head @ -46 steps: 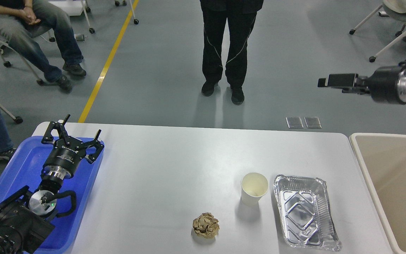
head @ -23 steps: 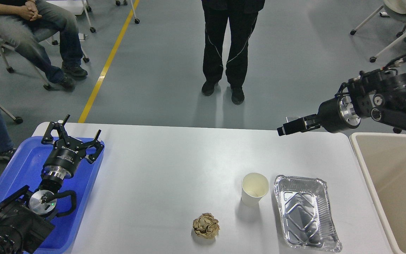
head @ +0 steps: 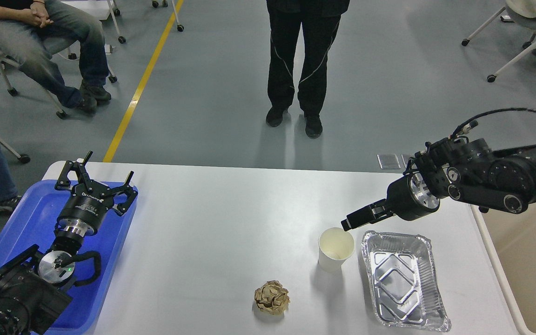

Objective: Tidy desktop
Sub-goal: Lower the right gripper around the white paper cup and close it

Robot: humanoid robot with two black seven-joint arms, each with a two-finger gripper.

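Note:
The white desktop (head: 231, 218) holds a crumpled brown paper ball (head: 272, 297), an upright white paper cup (head: 335, 249) and an empty foil tray (head: 404, 279) just right of the cup. My left gripper (head: 97, 179) is open and empty, hovering over the blue tray (head: 26, 218) at the table's left end. My right gripper (head: 348, 225) comes in from the right and points down-left, its tip just above the cup's far right rim. It is seen edge-on, so its fingers cannot be told apart.
A beige bin (head: 524, 260) stands at the table's right end, partly behind my right arm. A person in black (head: 305, 60) stands beyond the far edge. Another sits at the far left (head: 40, 42). Wheeled chairs stand at the back right.
My right arm has swung down and left, from high above the bin to the cup's rim. The left arm, cup, paper ball and foil tray have not moved.

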